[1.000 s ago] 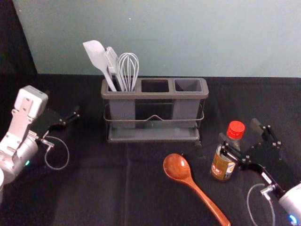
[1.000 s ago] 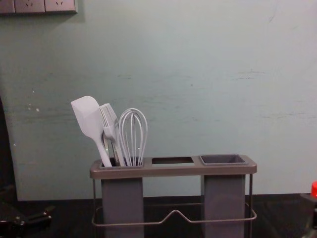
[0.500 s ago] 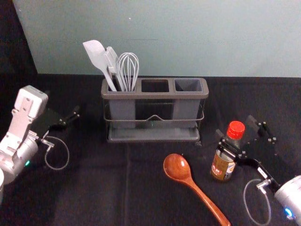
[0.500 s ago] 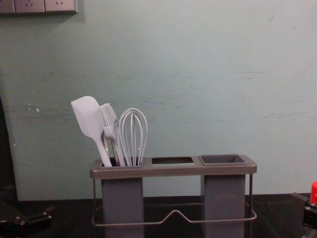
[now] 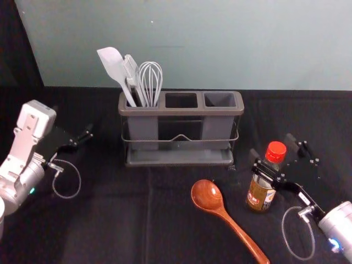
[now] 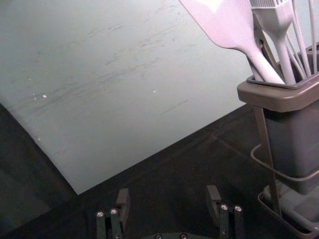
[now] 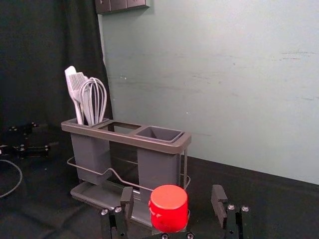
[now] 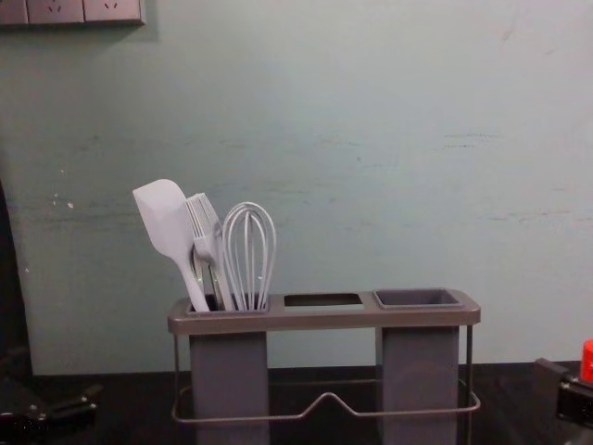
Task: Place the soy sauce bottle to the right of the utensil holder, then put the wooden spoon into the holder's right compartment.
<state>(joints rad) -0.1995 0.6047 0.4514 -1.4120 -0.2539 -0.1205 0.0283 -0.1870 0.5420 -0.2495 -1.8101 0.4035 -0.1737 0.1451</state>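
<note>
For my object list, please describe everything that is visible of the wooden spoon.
The wooden spoon is glossy reddish brown, with an oval bowl and long handle. It lies on the black cloth, hollow side up, bowl toward the utensil holder, handle slanting nearer and rightward. Only the cloth touches it; the soy sauce bottle stands to its right.

Glossy red cap (image 5: 275,152); reddish-brown spoon (image 5: 207,195); pale utensils (image 5: 113,65).

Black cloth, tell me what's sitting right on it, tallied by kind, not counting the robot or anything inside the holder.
Utensil holder: 1
Soy sauce bottle: 1
Wooden spoon: 1
Total: 3
</note>
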